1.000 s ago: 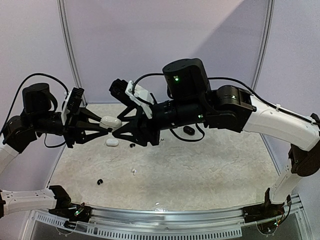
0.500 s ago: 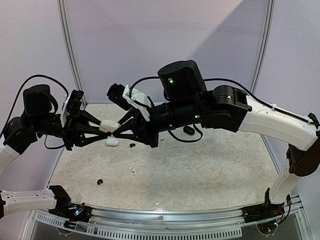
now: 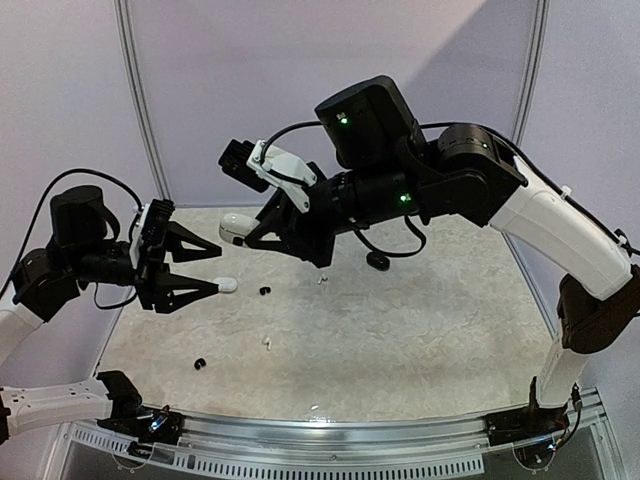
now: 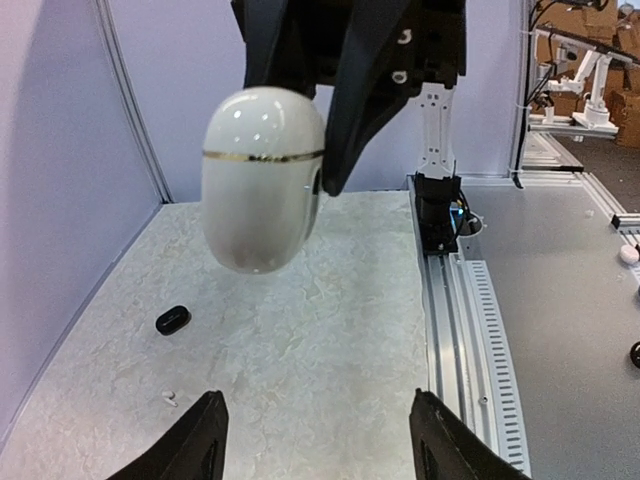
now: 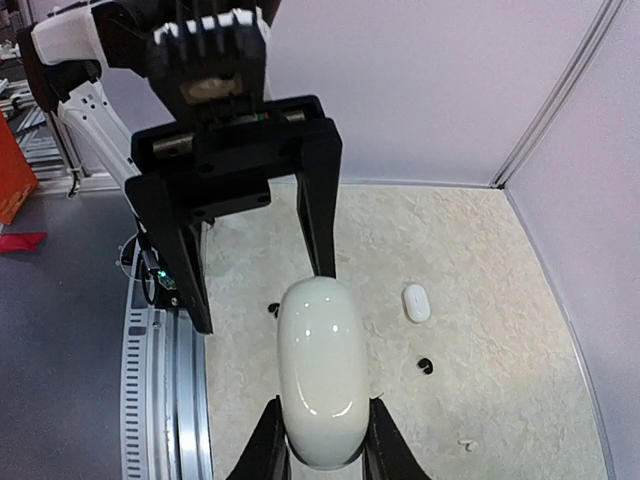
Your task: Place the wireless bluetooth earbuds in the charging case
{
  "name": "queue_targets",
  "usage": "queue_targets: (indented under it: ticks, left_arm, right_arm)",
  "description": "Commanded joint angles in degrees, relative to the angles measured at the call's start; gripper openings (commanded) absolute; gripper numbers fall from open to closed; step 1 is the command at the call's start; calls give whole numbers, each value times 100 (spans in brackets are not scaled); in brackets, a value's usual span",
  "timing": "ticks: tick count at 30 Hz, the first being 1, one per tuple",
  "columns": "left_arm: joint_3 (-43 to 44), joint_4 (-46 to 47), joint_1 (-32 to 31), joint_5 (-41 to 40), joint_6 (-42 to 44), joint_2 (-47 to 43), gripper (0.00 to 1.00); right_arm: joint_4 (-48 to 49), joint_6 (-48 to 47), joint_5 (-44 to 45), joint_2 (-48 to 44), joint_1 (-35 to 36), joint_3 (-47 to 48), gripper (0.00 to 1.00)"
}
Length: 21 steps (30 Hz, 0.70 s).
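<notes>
Soft, even light fills my workspace, so the pale marbled tabletop (image 3: 400, 330) looks bright with only faint shadows. A diagonal edge of shade crosses the lilac back wall (image 3: 250, 80). Small highlights glint on the glossy white pebble-shaped case (image 5: 320, 370), sharp in both wrist views. Overhead, the grey upright posts (image 3: 140, 100) bow near the edges.
</notes>
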Motion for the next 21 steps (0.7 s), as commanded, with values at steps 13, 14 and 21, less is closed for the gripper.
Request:
queue_targets:
  ticks: [13,14,21]
  left_arm:
    - [-472,2015,-123,435,-1010,298,49]
    - [-475,2183,-156,406,-1155,344,47]
    - [-613,2143,-272,543,-1214,323,43]
  right_arm:
    - [-1067,-145,717,426,368,595,0]
    - [-1035,-140,718,429,370,598,0]
    - [-938,-108,759,427,382,599,0]
